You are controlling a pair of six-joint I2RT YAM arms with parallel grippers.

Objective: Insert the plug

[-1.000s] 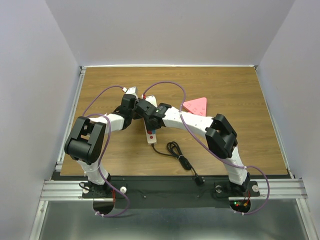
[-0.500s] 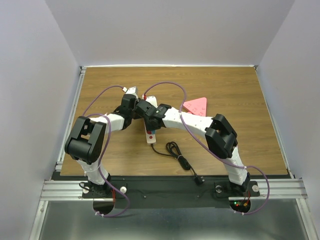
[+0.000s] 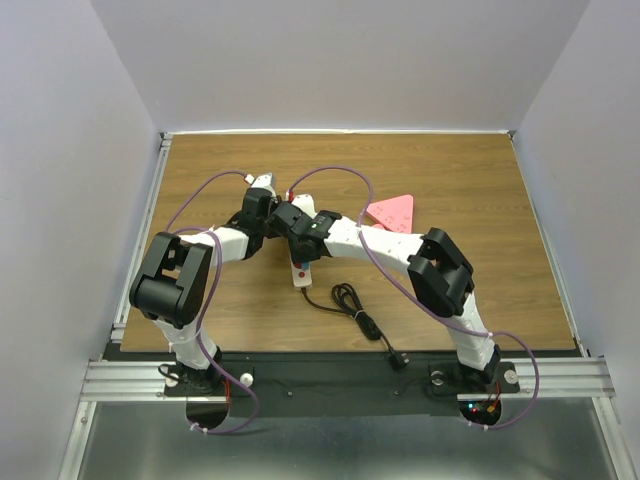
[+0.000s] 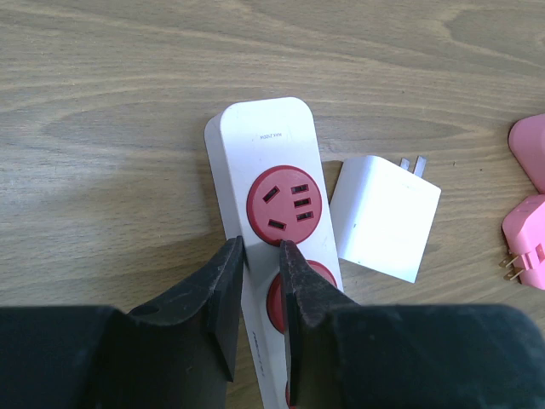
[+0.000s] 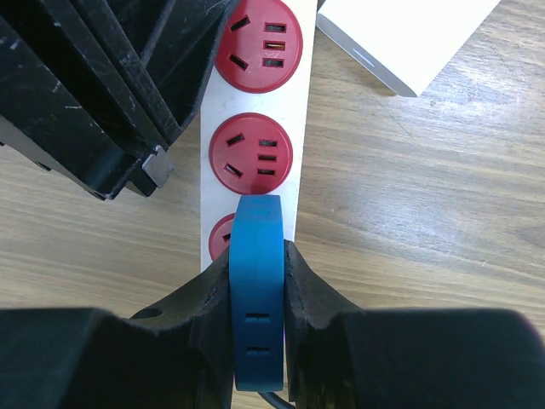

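- Closest to us, a black cord (image 3: 350, 298) lies curled on the bench (image 3: 480, 280).
- Next comes the right hand (image 5: 255, 256). It is closed tight on the blue plug (image 5: 255, 226), with one finger on each flat side.
- The plug pokes out past the fingertips. It sits over the white strip (image 5: 255, 102), right at the third red socket (image 5: 218, 236) from the far end, and hides most of it.
- We think the job now is to push the plug in. To do it well, we should line the pins up with the holes, hold the plug straight and press down slowly. We cannot see the pins from here.
- Farther on, the left hand (image 4: 261, 247) has its fingers close together on the left side of the strip. We cannot tell if it pinches the strip or only presses on it. It should hold the strip steady.
- Past that, a white block (image 4: 383, 217) lies just beside the strip.
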